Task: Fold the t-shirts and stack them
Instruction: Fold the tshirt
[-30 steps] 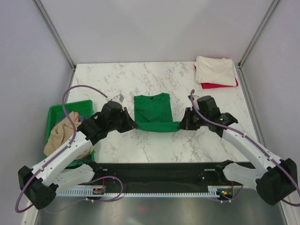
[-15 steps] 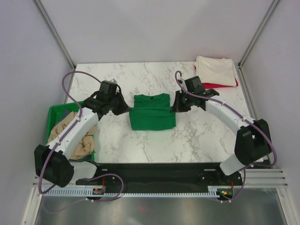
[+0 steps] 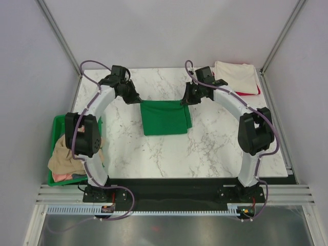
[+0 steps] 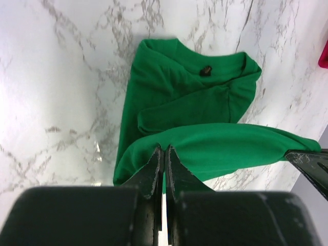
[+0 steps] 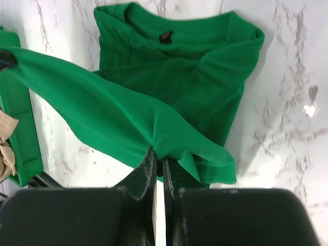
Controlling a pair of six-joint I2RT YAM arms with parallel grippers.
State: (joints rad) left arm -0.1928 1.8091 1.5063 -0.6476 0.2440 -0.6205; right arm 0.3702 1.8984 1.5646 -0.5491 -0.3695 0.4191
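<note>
The bright green t-shirt [image 3: 165,118] lies on the marble table [image 3: 215,148] at mid-table, its near hem folded back over itself toward the collar. My left gripper [image 3: 139,100] is shut on the hem's left corner [image 4: 154,148]. My right gripper [image 3: 183,101] is shut on the hem's right corner [image 5: 169,148]. The hem hangs stretched between them above the shirt's collar end [image 4: 205,72]. The cream-white t-shirt [image 3: 236,77] lies folded on the red t-shirt [image 3: 241,93] at the far right corner. The tan t-shirt [image 3: 66,154] sits crumpled in the bin.
A rigid green plastic bin [image 3: 57,125] stands at the table's left edge, its side showing in the right wrist view [image 5: 20,138]. Grey walls and metal frame posts close in the table's back and sides.
Both grippers have carried the green shirt's near hem away from the arm bases, toward the far end, folding the shirt over itself. Both arms are now stretched far out.
</note>
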